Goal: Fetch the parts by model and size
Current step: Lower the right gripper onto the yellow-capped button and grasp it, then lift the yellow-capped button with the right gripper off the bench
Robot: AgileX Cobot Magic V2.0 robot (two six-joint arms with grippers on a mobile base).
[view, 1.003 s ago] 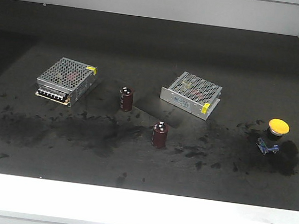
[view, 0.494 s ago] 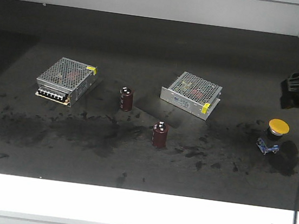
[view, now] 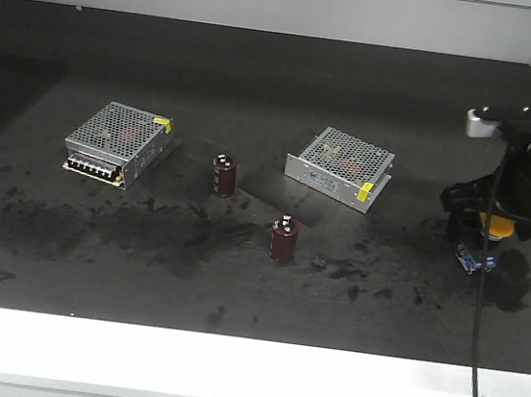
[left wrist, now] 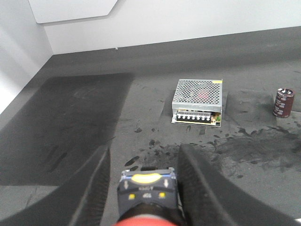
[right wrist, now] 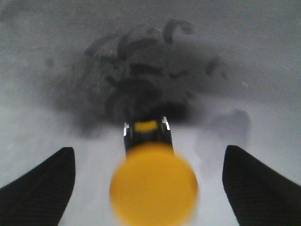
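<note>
Black and smudged, the worktop [view: 260, 82] carries two perforated silver power-supply boxes [view: 119, 143] [view: 340, 167] and two maroon cylindrical capacitors [view: 224, 175] [view: 284, 239], all well left of the yellow-capped push-button switch [right wrist: 154, 183]. The right gripper [view: 481, 220] half hides that switch in the front view. The switch stands roughly upright with its domed cap uppermost, between released jaws spread wide and clear of it. The left gripper [left wrist: 146, 157] has its jaws grasping the red-capped push-button switch [left wrist: 148, 195] by its body, long axis along the fingers, base pointing away.

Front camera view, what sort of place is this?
Likely an electronics parts bench in a lab or workshop: a scuffed dark work surface holds two perforated metal power-supply boxes, two maroon capacitors and a yellow-capped push-button switch. The left gripper holds a red-capped switch.
</note>
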